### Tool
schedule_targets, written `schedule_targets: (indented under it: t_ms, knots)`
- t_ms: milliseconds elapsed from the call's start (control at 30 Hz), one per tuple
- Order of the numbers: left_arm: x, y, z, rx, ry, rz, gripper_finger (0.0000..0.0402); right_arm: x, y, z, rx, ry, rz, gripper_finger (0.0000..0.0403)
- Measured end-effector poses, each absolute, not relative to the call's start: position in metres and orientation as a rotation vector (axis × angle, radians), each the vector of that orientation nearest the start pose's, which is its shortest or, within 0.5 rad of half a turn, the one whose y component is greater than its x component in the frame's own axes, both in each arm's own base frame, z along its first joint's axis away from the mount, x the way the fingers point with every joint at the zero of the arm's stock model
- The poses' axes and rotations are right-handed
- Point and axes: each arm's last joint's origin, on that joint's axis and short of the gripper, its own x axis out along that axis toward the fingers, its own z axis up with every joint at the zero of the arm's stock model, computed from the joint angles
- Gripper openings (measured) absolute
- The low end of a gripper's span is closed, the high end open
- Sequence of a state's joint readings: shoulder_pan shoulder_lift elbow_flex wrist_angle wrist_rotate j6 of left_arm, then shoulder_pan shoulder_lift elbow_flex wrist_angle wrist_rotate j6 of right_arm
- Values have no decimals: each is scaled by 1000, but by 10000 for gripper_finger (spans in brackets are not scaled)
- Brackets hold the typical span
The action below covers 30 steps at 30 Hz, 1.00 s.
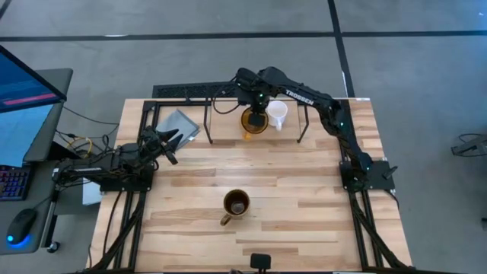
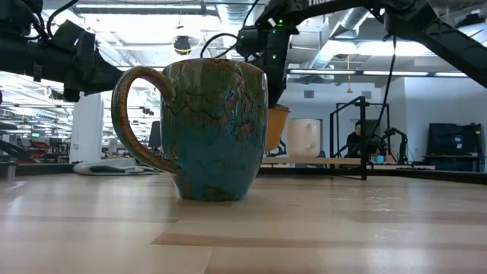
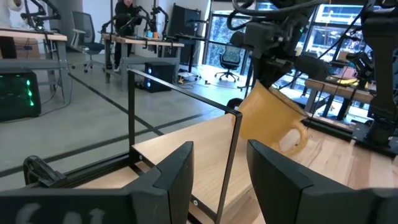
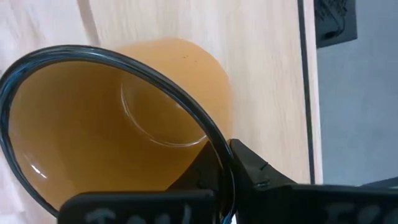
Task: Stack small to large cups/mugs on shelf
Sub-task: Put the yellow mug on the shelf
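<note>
My right claw (image 1: 257, 113) is clamped on the rim of the yellow-orange mug (image 1: 254, 122), one finger inside the cup and one outside; the right wrist view shows the dark rim (image 4: 118, 62) pinched at the finger (image 4: 249, 174). In the left wrist view the mug (image 3: 270, 121) hangs tilted from the claw, handle (image 3: 293, 138) facing down and out, held by the shelf near the far edge of the surface. Whether its base touches anything, I can't tell.

The white mug (image 1: 278, 114) sits just beside the yellow-orange mug, on its right in the high view, within the shelf's footprint. In the low view it (image 2: 304, 137) stands upright behind the big mug.

The shelf (image 1: 209, 122) is the thin black rod frame along the far edge of the surface (image 1: 304, 198), legs down on the wood. From my left wrist, one of its upright rods (image 3: 132, 112) and a corner post (image 3: 231, 155) are visible.

The dark brown mug (image 1: 237, 204) stands alone near the middle of the surface toward the near edge, upright, handle (image 1: 226, 220) pointing at the near edge. It's well apart from the shelf.

My left claw (image 1: 169, 144) is released, fingers (image 3: 177, 174) apart with nothing between them, parked over the left edge of the surface and aimed toward the shelf.
</note>
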<state>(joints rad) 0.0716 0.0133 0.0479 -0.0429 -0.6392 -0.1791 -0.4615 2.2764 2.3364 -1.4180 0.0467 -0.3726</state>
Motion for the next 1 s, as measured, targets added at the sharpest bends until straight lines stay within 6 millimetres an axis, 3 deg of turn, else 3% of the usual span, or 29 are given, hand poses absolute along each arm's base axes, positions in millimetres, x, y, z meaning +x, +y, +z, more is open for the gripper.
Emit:
schedule_targets:
  t_ms: [200, 500, 733, 1000]
  knots:
    - [88, 24, 175, -172, -56, 709, 140, 409, -202, 271, -26, 1436, -156, 27]
    - [88, 24, 175, -161, -52, 708, 140, 409, -204, 271, -40, 1431, -147, 28]
    - [88, 24, 175, -157, -51, 709, 140, 411, -208, 270, -44, 1404, -167, 68]
    - [88, 24, 175, -157, -51, 710, 140, 412, -210, 271, -86, 1403, -213, 76]
